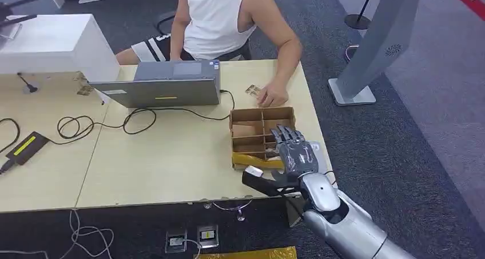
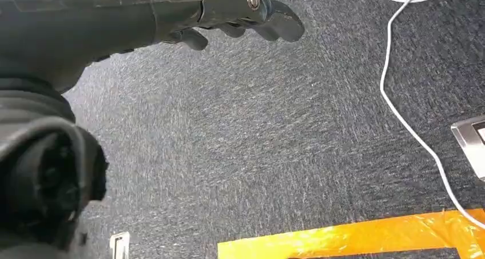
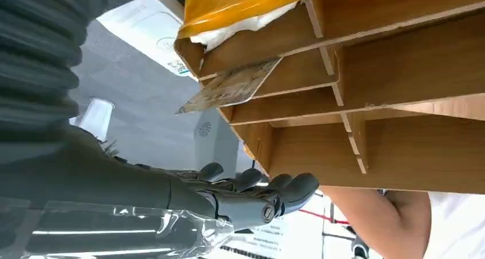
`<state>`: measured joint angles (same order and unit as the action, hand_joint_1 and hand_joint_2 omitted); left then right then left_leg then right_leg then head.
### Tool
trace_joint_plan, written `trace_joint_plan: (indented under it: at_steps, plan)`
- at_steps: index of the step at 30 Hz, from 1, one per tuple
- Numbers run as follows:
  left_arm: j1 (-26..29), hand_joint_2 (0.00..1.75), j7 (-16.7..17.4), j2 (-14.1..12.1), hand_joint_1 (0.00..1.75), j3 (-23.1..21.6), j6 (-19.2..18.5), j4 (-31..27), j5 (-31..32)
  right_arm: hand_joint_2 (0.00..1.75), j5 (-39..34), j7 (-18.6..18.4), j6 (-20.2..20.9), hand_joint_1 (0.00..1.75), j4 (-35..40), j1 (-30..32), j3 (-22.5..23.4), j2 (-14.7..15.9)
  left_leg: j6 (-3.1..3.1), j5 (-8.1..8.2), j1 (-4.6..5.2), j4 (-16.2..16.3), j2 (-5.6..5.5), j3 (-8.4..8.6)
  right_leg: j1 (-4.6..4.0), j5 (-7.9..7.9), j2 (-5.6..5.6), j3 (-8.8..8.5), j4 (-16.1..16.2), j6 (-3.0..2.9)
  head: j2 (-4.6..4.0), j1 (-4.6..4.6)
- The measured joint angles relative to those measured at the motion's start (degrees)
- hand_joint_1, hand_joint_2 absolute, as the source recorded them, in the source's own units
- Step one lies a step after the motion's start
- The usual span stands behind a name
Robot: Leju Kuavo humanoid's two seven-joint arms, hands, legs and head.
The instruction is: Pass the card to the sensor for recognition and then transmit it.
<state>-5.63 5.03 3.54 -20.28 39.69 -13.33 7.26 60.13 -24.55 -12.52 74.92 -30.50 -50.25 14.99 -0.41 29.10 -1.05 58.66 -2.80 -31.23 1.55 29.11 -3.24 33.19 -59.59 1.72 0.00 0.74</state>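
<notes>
Right robot hand [image 1: 293,151] open over the divided box [image 1: 262,138]; card [image 3: 229,87] seemingly inside.

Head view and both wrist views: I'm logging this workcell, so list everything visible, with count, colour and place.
Table: one, pale wood, centre.
Divided box: one, brown cardboard, table's right end.
Card: one, sticking out of a box compartment.
Laptop: one, grey, far table edge.
Power adapter: one, black with yellow label, left.
Cables: black, on the table.
White box: one, far left.
Person: one, white top, seated opposite.
Right robot hand: silver-grey, over the box, holding nothing.
Left robot hand: dark, above carpet.
</notes>
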Motion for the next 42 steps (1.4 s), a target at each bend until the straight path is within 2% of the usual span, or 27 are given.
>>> trace_joint_plan:
  at_steps: [11, 42]
  plan:
    - [0.3, 0.00, 0.0, 0.0, 0.00, 0.0, 0.0, 0.0, 2.9, 1.75, -1.8, 0.5, -3.0, 0.00, -4.9, -0.5, 0.0, -0.5, 0.00, 0.00, 0.00, 0.0, -0.02, 0.00, 0.00, 0.00, 0.03, 0.00, 0.0, 0.00, 0.00, 0.00]
    - [0.6, 0.00, 0.0, 0.0, 0.00, 0.2, 0.0, 0.0, 5.2, 1.75, -2.4, -0.5, -3.3, 0.00, -9.3, -0.5, 0.1, -1.2, 0.00, 0.00, 0.00, 0.0, -0.01, 0.03, 0.00, 0.00, 0.02, 0.01, 0.0, 0.00, 0.00, 0.00]
